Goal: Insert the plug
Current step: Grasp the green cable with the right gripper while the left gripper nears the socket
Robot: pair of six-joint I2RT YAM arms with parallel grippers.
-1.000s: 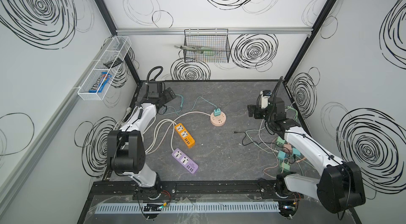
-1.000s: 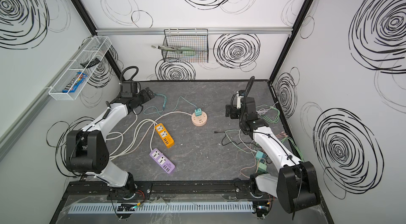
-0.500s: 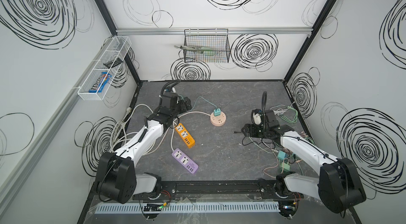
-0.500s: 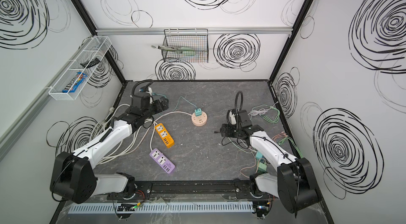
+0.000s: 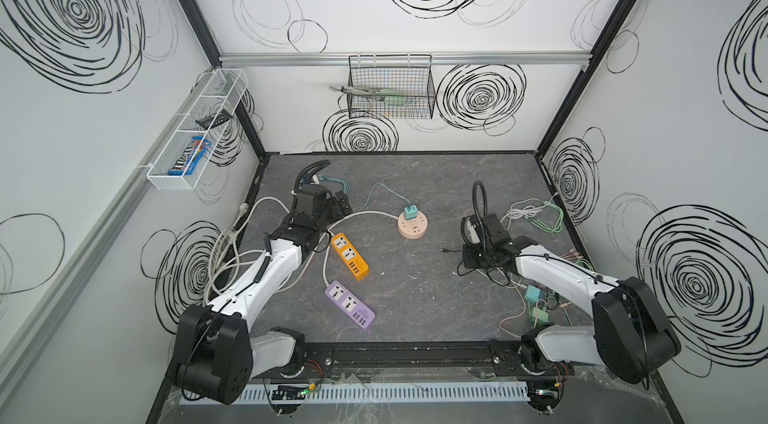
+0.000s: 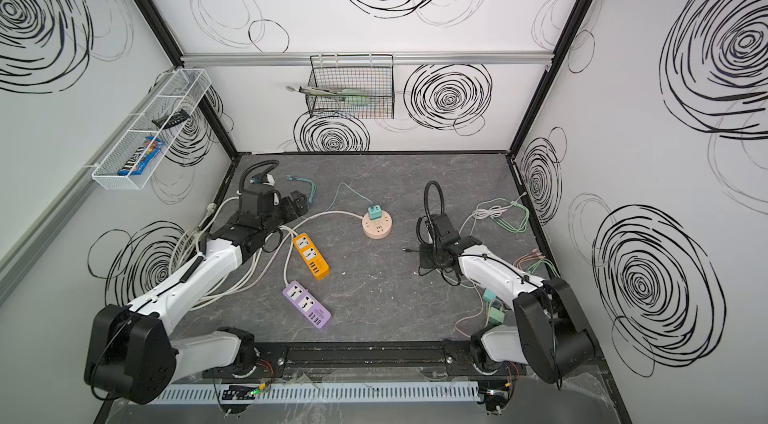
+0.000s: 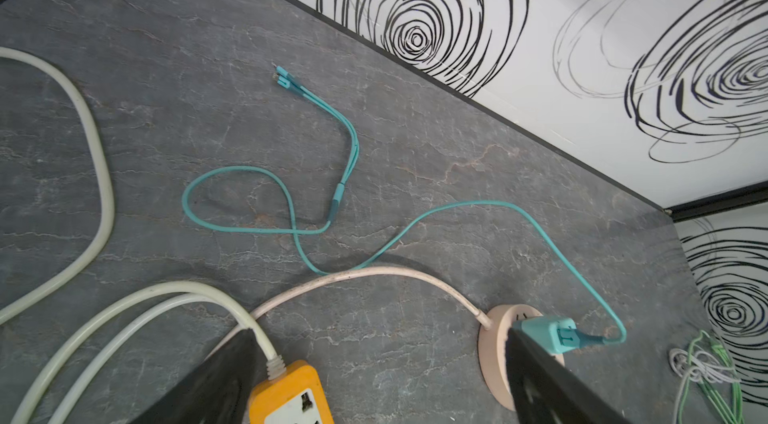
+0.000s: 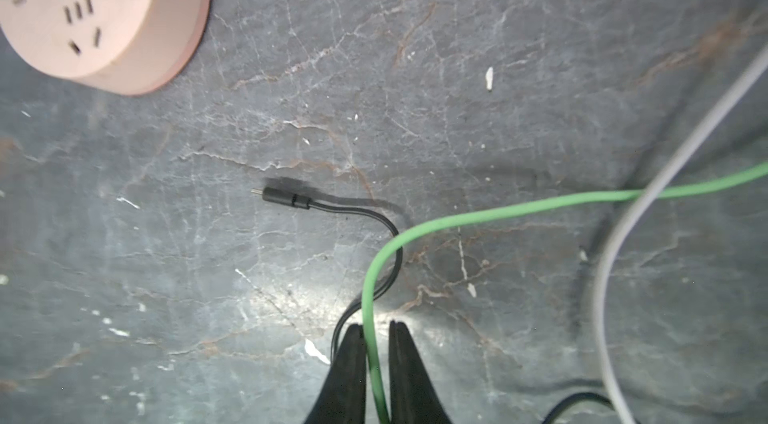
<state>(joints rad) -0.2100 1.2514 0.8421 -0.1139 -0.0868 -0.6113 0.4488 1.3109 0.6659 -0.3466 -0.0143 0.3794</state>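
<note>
One small black plug (image 8: 286,197) lies flat on the worktop (image 5: 415,293), loose, not seated in any outlet.

Position is taken from the pink round socket (image 5: 409,231). The plug sits near it, on the side toward the right arm's base, not touching.

Long axis: in a top view the plug (image 5: 445,250) runs roughly crosswise. Its metal tip points away from the right gripper (image 8: 374,328) and past the socket, not at it. Its black lead (image 8: 374,218) trails back toward that gripper.

Right gripper: fingers pressed nearly together, with the green cable (image 8: 498,210) caught in the slit. The black lead runs outside one finger, so the pinch looks to be on the green wire.

Left gripper (image 7: 380,330): spread wide, empty, on the socket's other side, well apart from the plug.

Judgement: the right arm is nearer. The plug lies ahead of its fingertips, tail end first.
</note>
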